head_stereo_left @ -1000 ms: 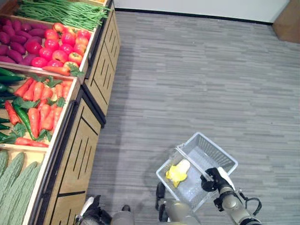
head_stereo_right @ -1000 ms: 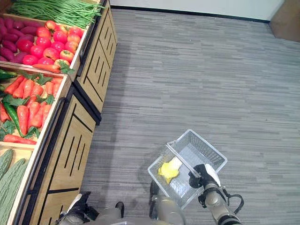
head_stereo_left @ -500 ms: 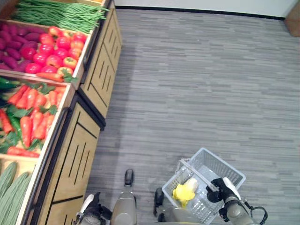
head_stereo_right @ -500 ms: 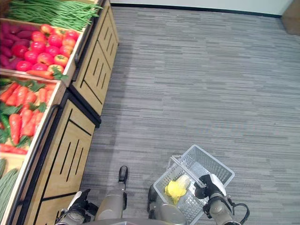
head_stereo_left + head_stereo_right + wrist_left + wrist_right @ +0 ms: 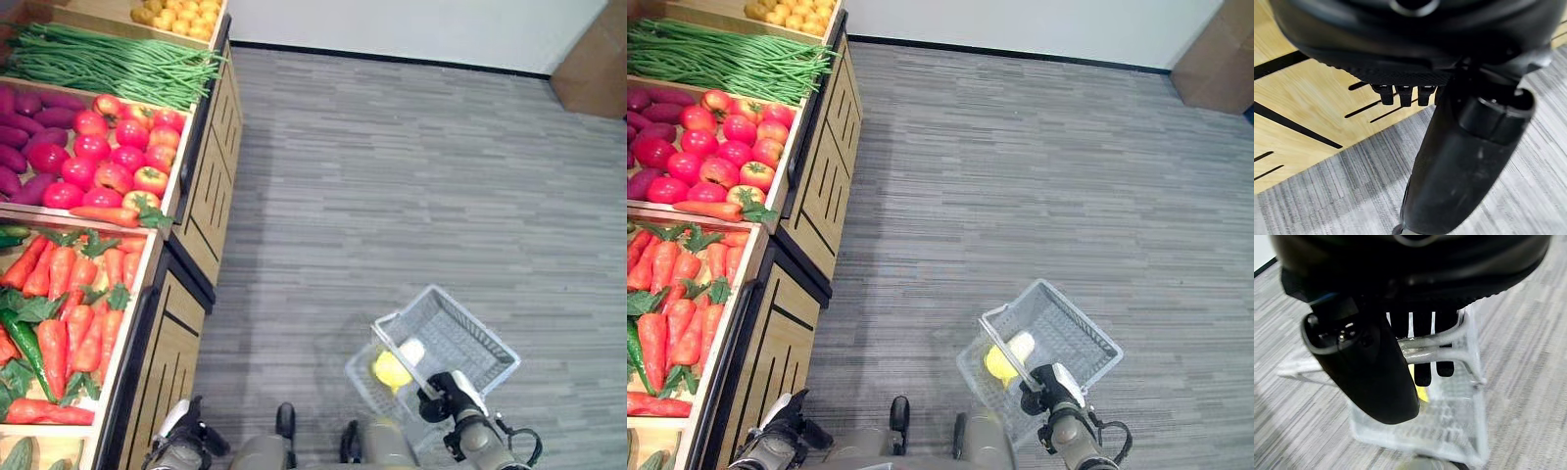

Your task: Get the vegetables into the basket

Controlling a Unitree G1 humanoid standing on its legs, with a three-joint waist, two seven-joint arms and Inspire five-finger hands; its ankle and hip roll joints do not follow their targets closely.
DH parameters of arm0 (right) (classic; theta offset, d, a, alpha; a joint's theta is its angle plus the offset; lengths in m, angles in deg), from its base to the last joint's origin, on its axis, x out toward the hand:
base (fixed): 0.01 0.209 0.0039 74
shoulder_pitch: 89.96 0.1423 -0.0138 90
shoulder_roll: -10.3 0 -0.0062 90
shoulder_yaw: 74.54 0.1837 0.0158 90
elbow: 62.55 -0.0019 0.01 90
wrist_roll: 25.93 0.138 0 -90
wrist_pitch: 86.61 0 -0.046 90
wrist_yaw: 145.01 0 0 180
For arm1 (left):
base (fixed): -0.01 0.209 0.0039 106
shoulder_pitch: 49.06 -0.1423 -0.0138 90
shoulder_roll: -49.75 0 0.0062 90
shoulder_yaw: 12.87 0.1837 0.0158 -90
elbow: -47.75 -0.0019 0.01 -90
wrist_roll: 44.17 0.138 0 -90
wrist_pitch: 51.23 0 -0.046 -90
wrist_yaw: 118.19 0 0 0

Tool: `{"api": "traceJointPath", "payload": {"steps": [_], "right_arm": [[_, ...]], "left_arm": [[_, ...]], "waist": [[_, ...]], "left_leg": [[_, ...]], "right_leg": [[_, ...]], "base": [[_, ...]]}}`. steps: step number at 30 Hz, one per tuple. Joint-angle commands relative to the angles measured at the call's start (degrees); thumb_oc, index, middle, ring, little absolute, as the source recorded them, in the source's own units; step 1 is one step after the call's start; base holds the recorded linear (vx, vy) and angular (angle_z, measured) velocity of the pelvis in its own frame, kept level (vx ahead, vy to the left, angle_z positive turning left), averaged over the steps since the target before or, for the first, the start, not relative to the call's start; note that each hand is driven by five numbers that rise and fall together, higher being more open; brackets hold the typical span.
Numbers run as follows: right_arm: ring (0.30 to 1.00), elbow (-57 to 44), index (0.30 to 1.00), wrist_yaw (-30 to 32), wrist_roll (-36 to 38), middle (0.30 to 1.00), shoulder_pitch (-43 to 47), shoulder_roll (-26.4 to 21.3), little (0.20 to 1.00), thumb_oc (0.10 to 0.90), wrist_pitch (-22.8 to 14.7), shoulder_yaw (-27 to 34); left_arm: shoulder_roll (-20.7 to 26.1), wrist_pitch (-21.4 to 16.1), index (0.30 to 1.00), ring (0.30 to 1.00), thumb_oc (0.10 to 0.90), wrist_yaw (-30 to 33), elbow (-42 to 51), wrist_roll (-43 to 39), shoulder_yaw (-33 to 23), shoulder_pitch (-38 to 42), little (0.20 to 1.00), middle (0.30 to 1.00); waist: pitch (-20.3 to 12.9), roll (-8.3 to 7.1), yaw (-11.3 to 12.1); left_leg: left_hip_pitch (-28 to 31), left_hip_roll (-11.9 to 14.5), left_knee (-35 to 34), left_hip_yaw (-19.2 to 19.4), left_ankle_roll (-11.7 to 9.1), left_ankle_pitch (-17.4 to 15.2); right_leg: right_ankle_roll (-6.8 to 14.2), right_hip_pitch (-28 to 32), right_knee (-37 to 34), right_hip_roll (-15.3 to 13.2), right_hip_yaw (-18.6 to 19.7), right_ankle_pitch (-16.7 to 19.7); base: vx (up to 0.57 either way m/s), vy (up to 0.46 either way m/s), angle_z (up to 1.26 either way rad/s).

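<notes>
Right hand (image 5: pixel 441 399), lower right of frame: fingers curled round handle (image 5: pixel 1432 347) of clear wire basket (image 5: pixel 470 338). Yellow vegetable (image 5: pixel 390 370) inside basket, near its left wall. Left hand (image 5: pixel 1469 161), bottom left beside wooden produce stand (image 5: pixel 191 294): fingers open, holding nothing.

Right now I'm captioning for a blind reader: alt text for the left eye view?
The right hand grips the handle of a clear basket holding a yellow vegetable, above grey floor. Left, wooden crates hold carrots, tomatoes and green beans.
</notes>
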Motion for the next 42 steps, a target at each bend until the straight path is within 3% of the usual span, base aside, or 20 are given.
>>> {"api": "traceJointPath", "payload": {"steps": [1, 6, 11, 14, 16, 18, 20, 23, 24, 25, 28, 33, 38, 42], "right_arm": [[0.300, -5.6, 0.300, 1.5, 0.2, 0.300, 0.6, -3.0, 0.300, 0.400, -1.8, 0.6], [0.300, -8.5, 0.300, 1.7, 0.0, 0.300, 2.2, -3.6, 0.300, 0.400, -1.7, 0.1], [0.300, -8.6, 0.300, 1.3, -0.5, 0.300, 2.2, -4.1, 0.300, 0.400, -1.8, -0.1], [0.300, -8.8, 0.300, 1.0, -0.5, 0.300, 1.8, -4.4, 0.300, 0.400, -2.0, -0.2], [0.300, -8.4, 0.300, 1.2, 0.2, 0.300, 1.4, -5.2, 0.300, 0.400, -2.5, -0.3], [0.300, -7.9, 0.300, 1.4, 0.5, 0.300, 1.0, -6.0, 0.300, 0.400, -2.5, 0.0], [0.300, -7.0, 0.300, 1.7, 0.8, 0.300, 0.3, -6.3, 0.300, 0.400, -2.1, 0.7], [0.300, -7.0, 0.300, 2.5, 1.2, 0.300, -0.9, -6.5, 0.300, 0.400, -1.9, 1.9], [0.300, -6.9, 0.300, 2.7, 1.2, 0.300, -1.3, -6.6, 0.300, 0.400, -1.9, 2.1], [0.300, -6.5, 0.300, 3.1, 1.2, 0.300, -1.2, -6.5, 0.300, 0.400, -2.0, 2.2], [0.300, -5.1, 0.300, 2.7, 0.6, 0.300, -0.7, -5.8, 0.300, 0.400, -1.7, 1.6], [0.300, -5.1, 0.300, 2.3, 0.0, 0.300, 0.2, -4.6, 0.300, 0.400, -1.2, 1.7], [0.300, -2.4, 0.300, 1.9, 0.0, 0.300, 1.7, -3.1, 0.300, 0.400, -1.1, 0.8], [0.300, 1.1, 0.300, 1.5, 0.1, 0.300, 3.1, -1.9, 0.300, 0.400, -0.6, -0.1]], "left_arm": [[1.4, -0.5, 1.000, 1.000, 0.900, 0.7, 0.3, 1.4, -0.8, 0.0, 1.000, 1.000], [0.9, -0.5, 1.000, 1.000, 0.900, 0.9, -0.4, 1.8, -0.9, 0.9, 1.000, 1.000], [0.0, -0.4, 1.000, 1.000, 0.900, 0.9, -1.0, 1.3, -1.4, -0.1, 1.000, 1.000], [-0.1, -0.6, 1.000, 1.000, 0.900, 0.7, -1.2, 0.1, -2.1, -0.6, 1.000, 1.000], [-0.3, -0.7, 1.000, 1.000, 0.900, 0.9, -0.5, -0.9, -2.2, -0.4, 1.000, 1.000], [-0.6, -0.5, 1.000, 1.000, 0.900, 1.4, 0.1, -1.6, -1.9, 0.7, 1.000, 1.000], [-0.8, -0.5, 1.000, 1.000, 0.900, 1.5, 0.4, -2.0, -1.5, 1.4, 1.000, 1.000], [-0.8, -0.2, 1.000, 1.000, 0.900, 1.9, 0.9, -1.2, -0.3, 2.5, 1.000, 1.000], [-0.8, -0.2, 1.000, 1.000, 0.900, 2.1, 1.0, -0.6, 0.2, 2.6, 1.000, 1.000], [-0.9, -0.1, 1.000, 1.000, 0.900, 2.6, 1.0, 0.2, 0.6, 2.6, 1.000, 1.000], [-0.4, 0.0, 1.000, 1.000, 0.900, 2.6, 0.9, 0.1, 0.4, 2.0, 1.000, 1.000], [0.6, 0.0, 1.000, 1.000, 0.900, 1.9, 0.4, 1.7, 0.6, 1.6, 1.000, 1.000], [1.4, -0.3, 1.000, 1.000, 0.900, 1.8, 0.8, 1.0, 0.2, 1.3, 1.000, 1.000], [1.6, -0.2, 1.000, 1.000, 0.900, 1.3, 1.3, 0.1, -0.2, 0.7, 1.000, 1.000]], "waist": [[1.2, -0.86, -0.7], [2.1, -1.15, -2.1], [0.1, -1.30, -1.9], [-0.8, -0.97, -1.9], [-1.1, -0.47, -1.8], [-0.5, -0.61, -2.1], [0.4, -0.41, -2.1], [1.0, -0.63, -2.7], [0.9, -0.05, -2.8], [0.8, 0.56, -2.4], [0.5, 0.47, -1.6], [0.3, -0.63, -1.0], [-0.3, -1.56, -0.1], [-0.5, -0.82, 0.8]], "left_leg": [[-2.1, 1.1, 5.7, -0.6, -4.5, -5.8], [0.9, 1.0, 6.6, -3.4, -5.7, -8.7], [4.1, 1.7, 8.0, -5.7, -7.1, -10.5], [5.0, 3.0, 9.4, -6.9, -8.1, -9.5], [2.9, 4.9, 14.3, -7.5, -9.9, -6.8], [-1.3, 6.0, 21.3, -5.5, -10.7, -4.2], [-3.9, 7.9, 22.0, -1.4, -10.8, -2.6], [-8.9, 9.8, 16.6, 4.6, -10.0, -3.9], [-10.2, 10.4, 13.4, 6.4, -10.1, -2.9], [-11.4, 11.1, 8.7, 6.7, -10.7, 0.5], [-10.7, 9.0, 8.4, 4.3, -10.4, -0.2], [-9.9, 6.3, 8.4, 5.7, -8.1, -2.6], [-9.5, 4.5, 8.9, 5.9, -6.7, -4.2], [-7.0, 3.7, 5.5, 4.3, -5.0, -3.6]], "right_leg": [[2.4, 3.8, -18.8, -0.5, 1.2, 12.5], [4.3, 0.7, -27.7, -1.9, 5.4, 17.8], [3.3, 2.3, -25.9, -0.7, 4.4, 17.1], [2.4, 3.4, -25.2, 0.9, 3.6, 16.2], [0.7, 4.7, -24.7, 2.0, 2.2, 13.6], [-0.7, 5.8, -24.1, 1.6, -0.1, 11.8], [-1.4, 7.9, -24.1, 1.1, -2.2, 10.0], [-0.8, 9.3, -24.6, -0.8, -5.0, 8.6], [-0.5, 9.7, -24.7, -1.1, -5.9, 8.2], [-0.2, 10.5, -25.4, -1.0, -6.0, 8.2], [0.5, 11.0, -25.0, -1.8, -4.9, 8.2], [2.2, 11.3, -22.6, -3.8, -2.7, 9.1], [3.6, 11.9, -22.6, -5.6, -2.3, 13.2], [3.6, 9.9, -12.8, -4.2, -1.4, 14.8]], "base": [[0.19, -0.089, 0.25], [0.21, -0.111, 0.36], [0.29, -0.188, 0.47], [0.24, -0.200, 0.15], [0.22, -0.245, 0.20], [0.12, -0.174, 0.49], [0.11, -0.135, 0.77], [0.07, -0.033, 0.94], [0.17, 0.133, 1.17], [0.23, 0.190, 0.89], [0.19, 0.171, 0.04], [0.16, 0.253, -0.31], [0.13, 0.183, 0.04], [0.12, 0.170, 0.13]]}}
